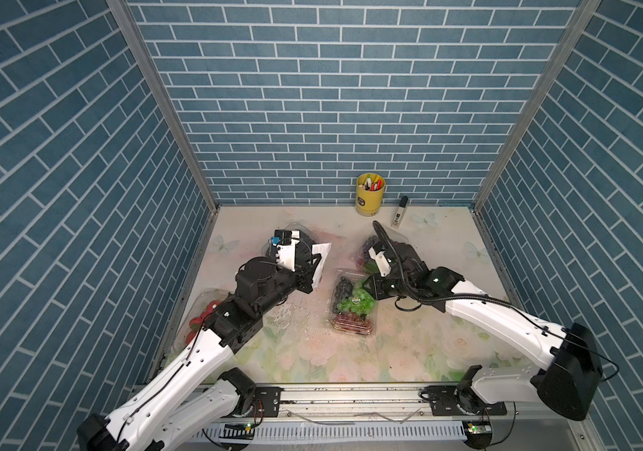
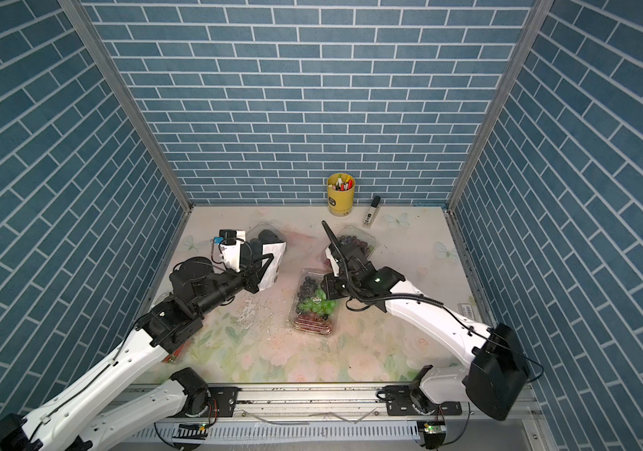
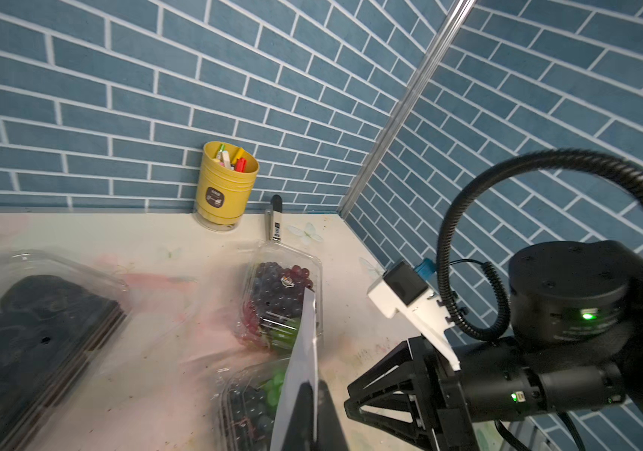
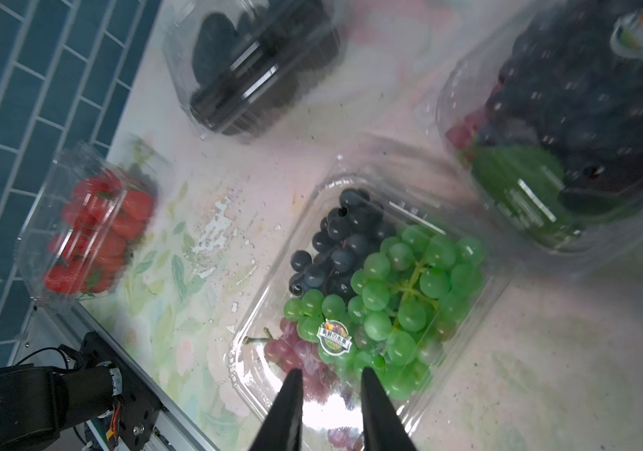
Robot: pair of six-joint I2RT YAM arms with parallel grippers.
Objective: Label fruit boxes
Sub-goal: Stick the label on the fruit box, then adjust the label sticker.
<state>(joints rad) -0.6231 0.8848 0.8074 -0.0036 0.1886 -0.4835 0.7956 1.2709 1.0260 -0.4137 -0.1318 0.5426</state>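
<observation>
Four clear fruit boxes lie on the flowered table. The black-berry box (image 1: 306, 236) is at the back left, the purple-grape box (image 1: 366, 246) at the back right, the mixed-grape box (image 1: 351, 308) in the middle and the strawberry box (image 1: 204, 312) at the left edge, partly under my left arm. My left gripper (image 1: 316, 266) is shut on a white sticker sheet (image 1: 323, 254), held upright beside the black-berry box; the sheet (image 3: 304, 351) shows edge-on in the left wrist view. My right gripper (image 4: 331, 375) hovers open over the mixed-grape box (image 4: 382, 281), with nothing between its fingers.
A yellow pen cup (image 1: 370, 193) stands against the back wall, and a marker (image 1: 398, 213) lies beside it. Blue brick walls close in the table on three sides. A metal rail (image 1: 351, 394) runs along the front edge.
</observation>
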